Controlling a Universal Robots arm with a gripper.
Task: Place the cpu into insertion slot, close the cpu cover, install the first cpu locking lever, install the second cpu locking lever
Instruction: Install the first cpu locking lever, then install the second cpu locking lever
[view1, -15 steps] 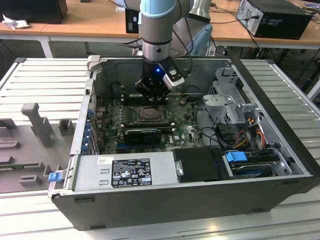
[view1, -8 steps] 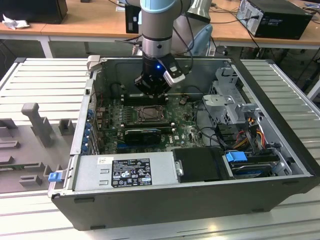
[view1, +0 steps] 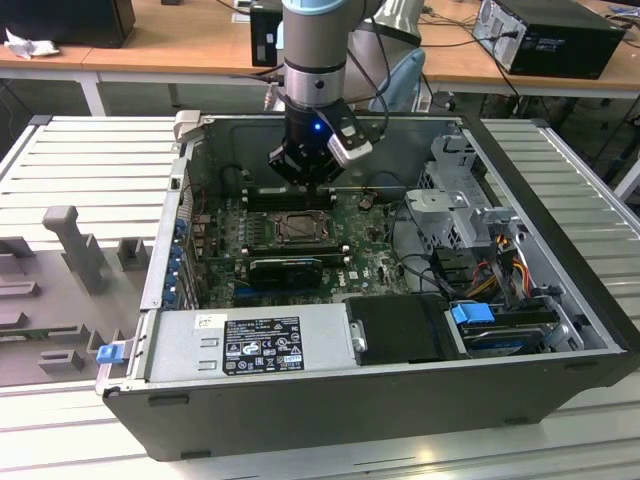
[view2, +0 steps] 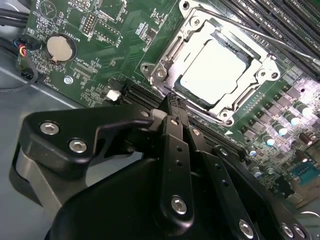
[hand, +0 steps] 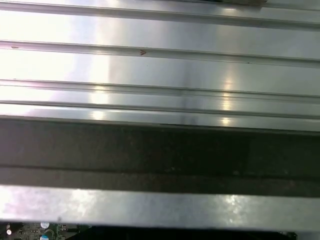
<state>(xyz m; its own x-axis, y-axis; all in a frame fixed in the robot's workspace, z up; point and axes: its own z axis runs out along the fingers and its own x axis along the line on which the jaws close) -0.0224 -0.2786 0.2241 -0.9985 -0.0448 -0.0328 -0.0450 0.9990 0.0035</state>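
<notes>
The gripper hangs just beside the insertion slot, fingers together, holding nothing. The cpu lies seated under the closed cpu cover. The cover looks like thin, stiff metal, probably best pressed at its edge frame.

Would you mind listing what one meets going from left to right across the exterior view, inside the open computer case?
Green circuit board → cpu cover over the insertion slot → grey drive cage → blue latch.

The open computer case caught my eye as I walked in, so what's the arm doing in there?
The arm's gripper, fingers together and holding nothing, hangs inside the case just beside the insertion slot on the green board. The cpu already lies in the slot, and the cpu cover frames it.
</notes>
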